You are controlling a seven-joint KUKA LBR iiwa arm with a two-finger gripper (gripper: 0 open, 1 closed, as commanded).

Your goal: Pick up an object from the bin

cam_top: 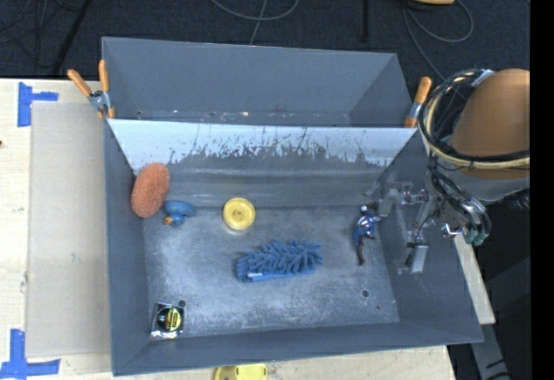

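Note:
My gripper [415, 255] hangs over the bin's right sloping wall, a little above the floor's right edge. Nearest to it, just to its left, a small blue and dark figure-like toy [363, 229] stands on the bin floor, apart from the gripper. A blue shaggy duster mitt [279, 260] lies in the middle of the floor, further left.
A yellow round disc [239, 213] and a small blue toy [177, 211] lie left of centre. An orange-brown oval sponge [150, 190] leans on the left wall. A black and yellow tape measure [168, 318] sits in the front left corner.

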